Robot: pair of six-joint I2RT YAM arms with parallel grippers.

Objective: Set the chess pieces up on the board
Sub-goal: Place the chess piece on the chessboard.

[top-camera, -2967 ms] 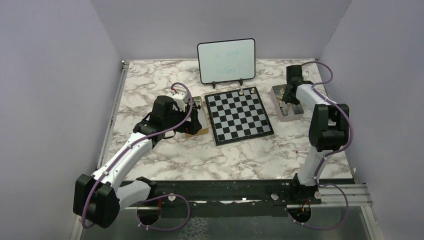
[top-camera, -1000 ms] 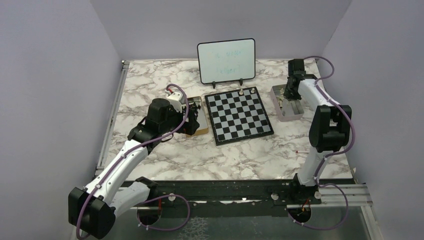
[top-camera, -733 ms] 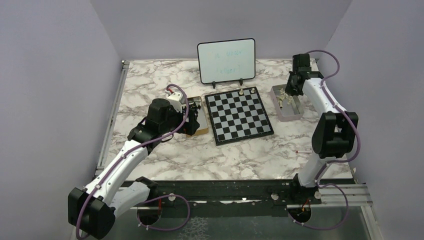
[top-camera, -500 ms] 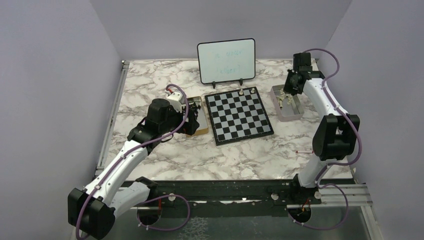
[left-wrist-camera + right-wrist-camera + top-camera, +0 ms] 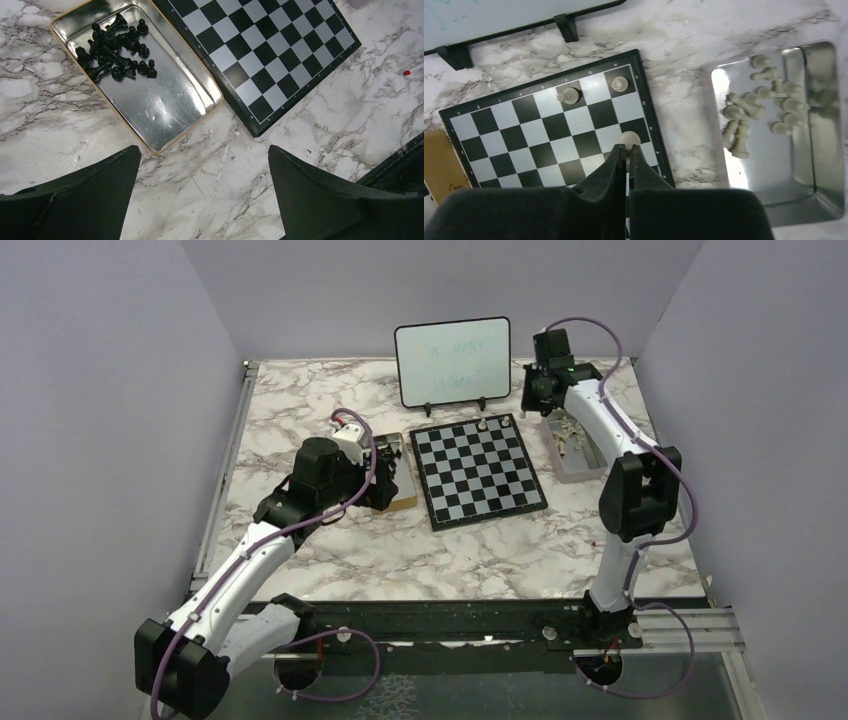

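Observation:
The board [image 5: 478, 473] lies mid-table, with two white chess pieces [image 5: 569, 95] [image 5: 620, 84] standing on its far row. My right gripper [image 5: 626, 147] is shut on a white piece whose round head [image 5: 629, 138] shows above the fingertips. It hovers over the board's [image 5: 549, 135] far right corner [image 5: 533, 400]. Several white pieces [image 5: 754, 107] lie in a silver tin [image 5: 819, 150] to the right. My left gripper [image 5: 204, 165] is open over bare marble, just near of a gold-rimmed tin [image 5: 160, 105] holding several black pieces [image 5: 117, 47].
A whiteboard on a stand [image 5: 452, 361] rises right behind the board. The silver tin [image 5: 575, 476] sits right of the board, the gold-rimmed tin [image 5: 398, 502] left of it. A tiny red bit [image 5: 406, 72] lies on the marble.
My right arm rose out of the silver tin and swung left to the board's far right corner, gripper now shut. The left arm has hardly moved.

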